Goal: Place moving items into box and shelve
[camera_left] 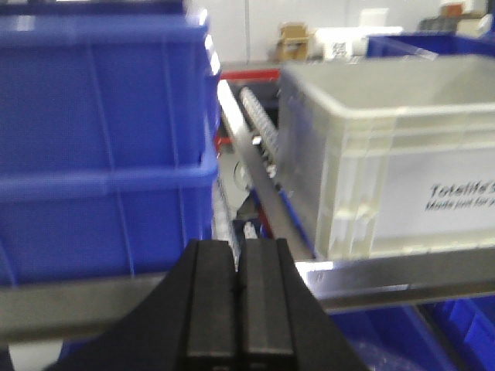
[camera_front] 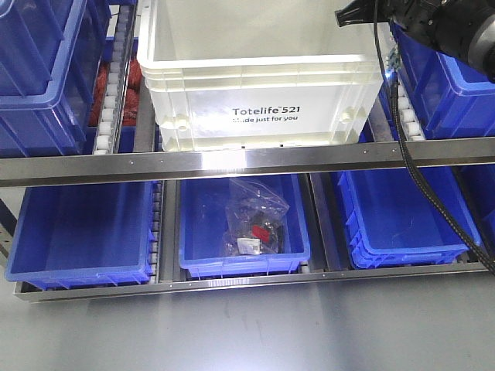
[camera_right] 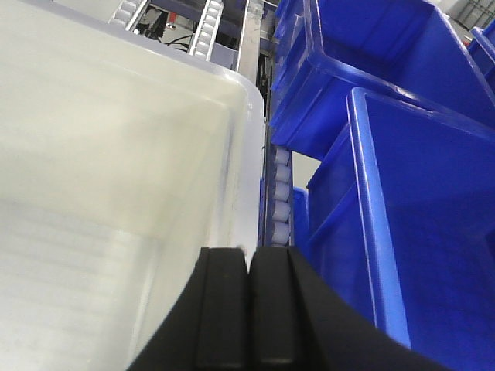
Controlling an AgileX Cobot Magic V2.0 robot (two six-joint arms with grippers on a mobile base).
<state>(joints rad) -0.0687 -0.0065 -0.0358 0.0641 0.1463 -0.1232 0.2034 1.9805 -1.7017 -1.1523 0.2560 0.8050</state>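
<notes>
Shelving the box (camera_front: 263, 93) on the rack's front edge; both pincers (camera_left: 240, 309) (camera_right: 249, 309) clenched empty; judging it already sits on the shelf.

I see a steel roller shelf (camera_front: 255, 161) carrying the white box (camera_front: 263, 93) (blue bins (camera_front: 46, 69) flank it).

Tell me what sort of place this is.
Probably a warehouse or factory storage area: metal flow racks with roller tracks, rows of blue plastic bins, and a white Totelife crate on the upper shelf.
</notes>
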